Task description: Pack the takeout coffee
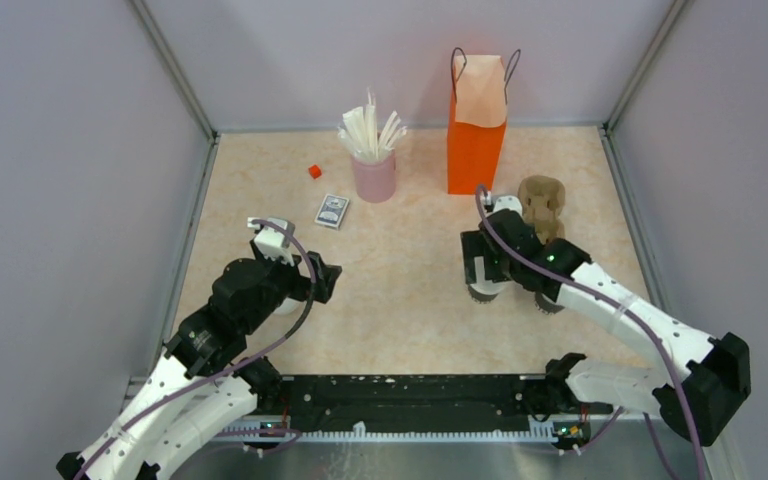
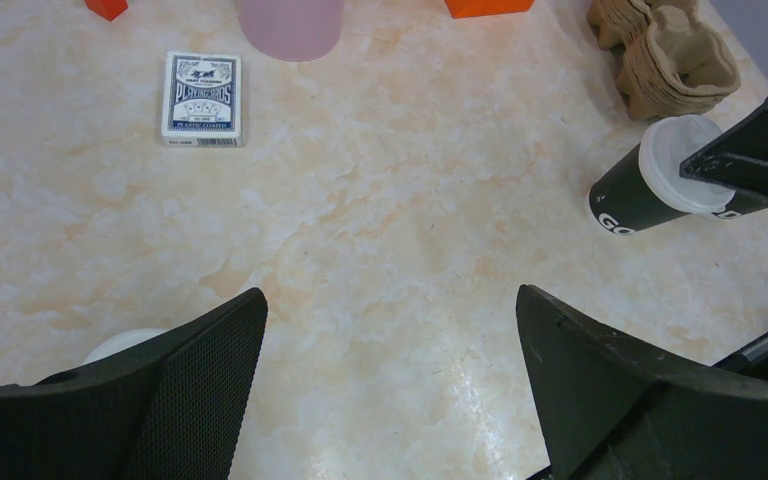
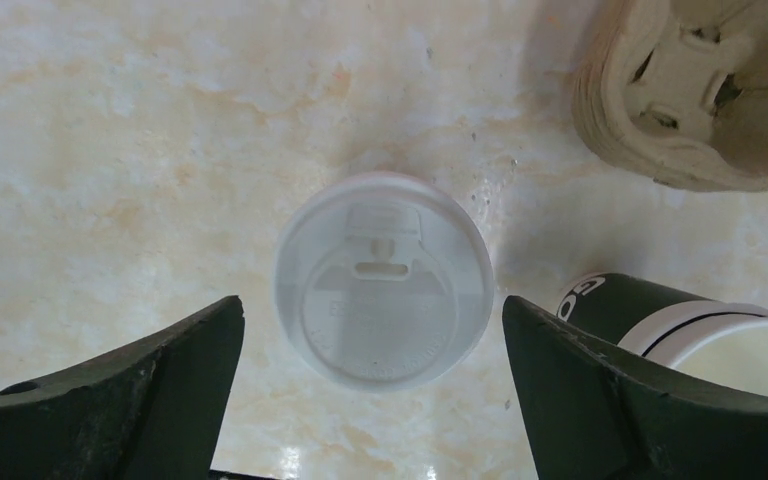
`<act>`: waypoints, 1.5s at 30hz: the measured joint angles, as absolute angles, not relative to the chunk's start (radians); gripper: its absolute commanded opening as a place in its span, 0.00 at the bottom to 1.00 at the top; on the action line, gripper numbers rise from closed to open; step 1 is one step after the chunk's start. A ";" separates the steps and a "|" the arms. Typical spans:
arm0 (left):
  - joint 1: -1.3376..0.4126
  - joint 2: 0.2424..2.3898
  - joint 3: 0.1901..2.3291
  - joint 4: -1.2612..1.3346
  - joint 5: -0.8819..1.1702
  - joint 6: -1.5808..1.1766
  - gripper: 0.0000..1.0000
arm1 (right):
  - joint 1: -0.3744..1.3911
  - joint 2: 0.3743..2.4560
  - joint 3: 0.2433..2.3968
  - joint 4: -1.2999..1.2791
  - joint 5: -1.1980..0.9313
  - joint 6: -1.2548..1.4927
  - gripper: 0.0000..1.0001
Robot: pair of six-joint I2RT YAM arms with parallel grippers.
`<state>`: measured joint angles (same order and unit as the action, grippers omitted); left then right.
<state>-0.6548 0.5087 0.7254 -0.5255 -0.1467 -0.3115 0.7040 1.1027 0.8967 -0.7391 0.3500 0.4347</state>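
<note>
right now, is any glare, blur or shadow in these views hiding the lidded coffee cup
right wrist: the takeout coffee is sharp, soft shadow on its right, small glare on the table at the bottom edge; left wrist: playing cards crisp, pale sheen low in the middle; top external: even light, but the right end effector hides most of it

Lit brightly and evenly from overhead. Threw only soft shadows, as beside the takeout coffee point(image 3: 380, 280). Left a faint sheen on the marbled tabletop point(image 2: 465, 375). Looked sharp, softer at wrist-view corners.
</note>
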 measured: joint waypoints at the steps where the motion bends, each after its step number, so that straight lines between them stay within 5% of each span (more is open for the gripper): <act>1: -0.655 0.509 0.725 -0.525 -0.147 -0.311 0.99 | 0.704 1.100 0.920 -0.754 0.347 0.439 0.99; 8: -0.655 0.509 0.725 -0.525 -0.147 -0.311 0.99 | 0.704 1.048 1.133 -0.748 0.353 0.421 0.98; 11: -0.655 0.509 0.725 -0.526 -0.147 -0.311 0.99 | 0.682 1.068 1.216 -0.690 0.392 0.357 0.88; 21: -0.655 0.509 0.725 -0.527 -0.146 -0.312 0.99 | 0.383 1.463 1.626 -0.551 0.392 0.199 0.80; 33: -0.655 0.529 0.725 -0.527 -0.122 -0.311 0.99 | 0.279 1.827 1.896 -0.514 0.326 0.140 0.61; 45: -0.655 0.529 0.723 -0.527 -0.121 -0.311 0.99 | 0.240 2.100 2.190 -0.538 0.281 0.138 0.16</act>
<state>-0.6548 0.5285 0.7235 -0.5270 -0.1211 -0.3115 0.2398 2.0998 2.1899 -0.5381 0.2813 0.1375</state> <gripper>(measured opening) 0.987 0.294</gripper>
